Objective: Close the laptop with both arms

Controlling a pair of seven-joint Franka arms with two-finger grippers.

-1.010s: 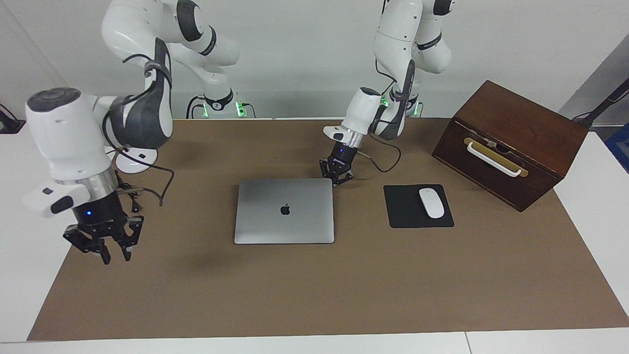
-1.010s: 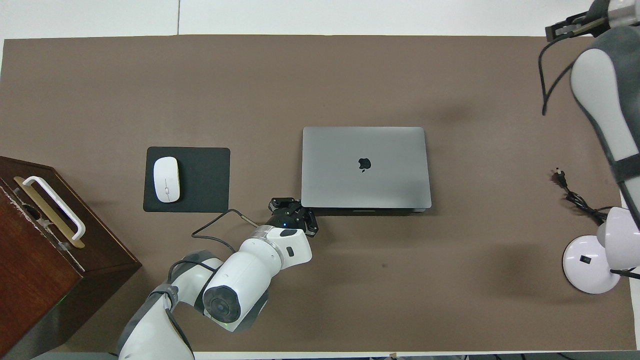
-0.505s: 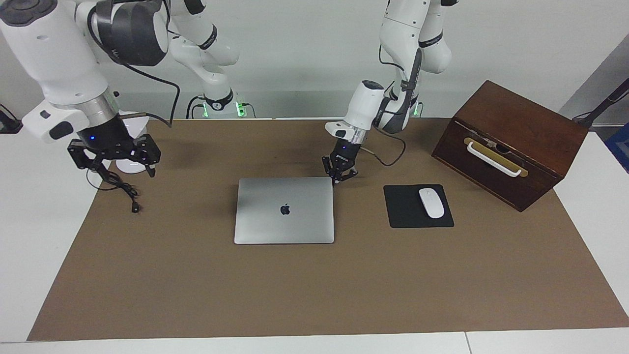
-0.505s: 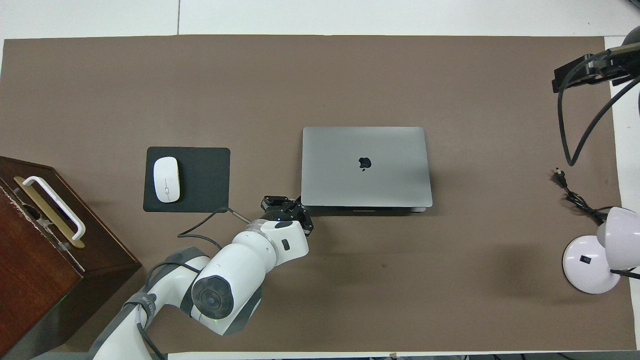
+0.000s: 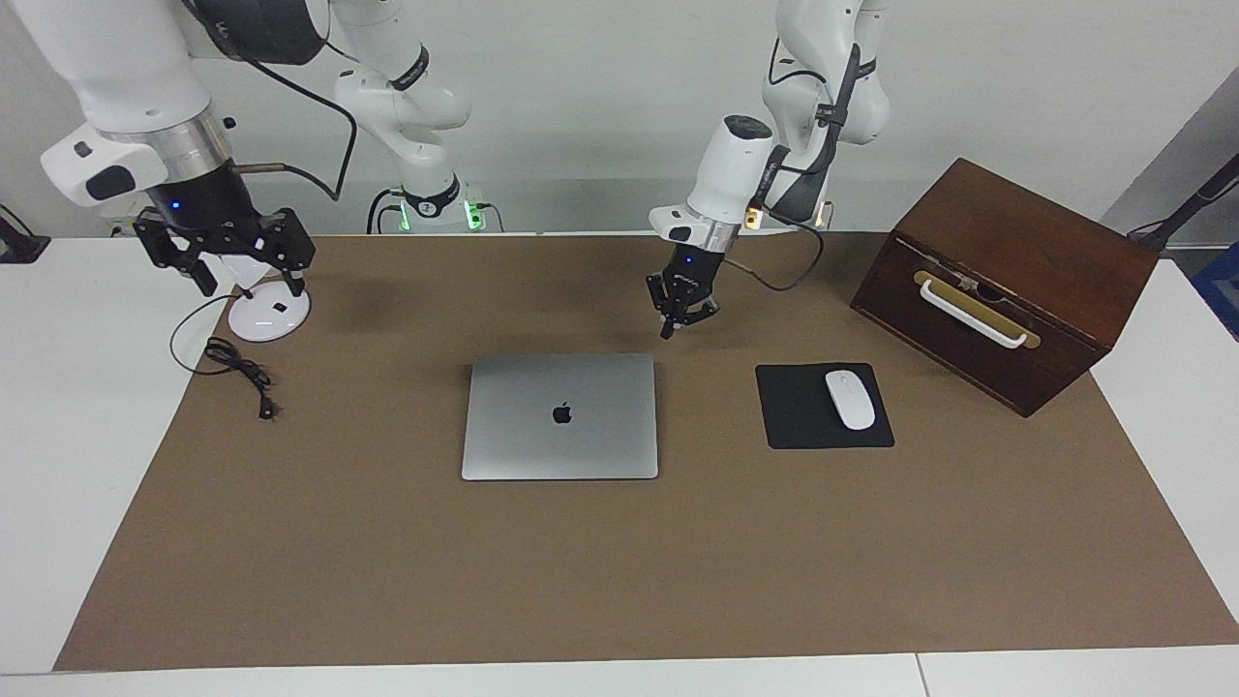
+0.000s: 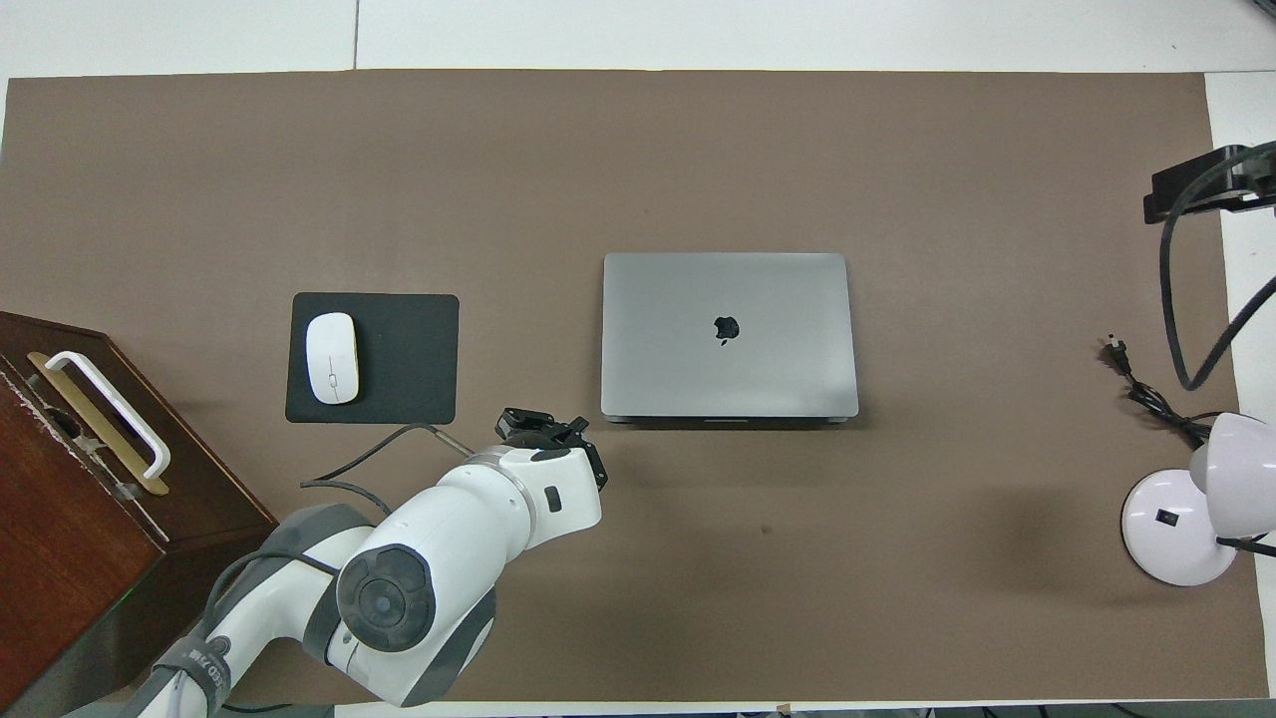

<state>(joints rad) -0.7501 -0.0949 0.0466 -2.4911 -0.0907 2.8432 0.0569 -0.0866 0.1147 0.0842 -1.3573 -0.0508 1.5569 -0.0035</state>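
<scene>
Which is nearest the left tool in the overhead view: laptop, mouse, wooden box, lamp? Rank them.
From the left tool:
1. Laptop, shut, mid-table, just beside the tool.
2. Mouse, on the black pad.
3. Wooden box, at the left arm's end.
4. Lamp, at the right arm's end.

Item count on the table (image 5: pixel 619 581)

You have one closed laptop (image 5: pixel 560 415), one black mouse pad (image 5: pixel 823 407) carrying one white mouse (image 5: pixel 849 399), one brown wooden box (image 5: pixel 1007 281) with one white handle (image 5: pixel 971 312), one white lamp base (image 5: pixel 269 315) and one loose black cable (image 5: pixel 237 368) with a plug. You have two white arms, each ending in one hand: left hand (image 5: pixel 683 315), right hand (image 5: pixel 225 250).
</scene>
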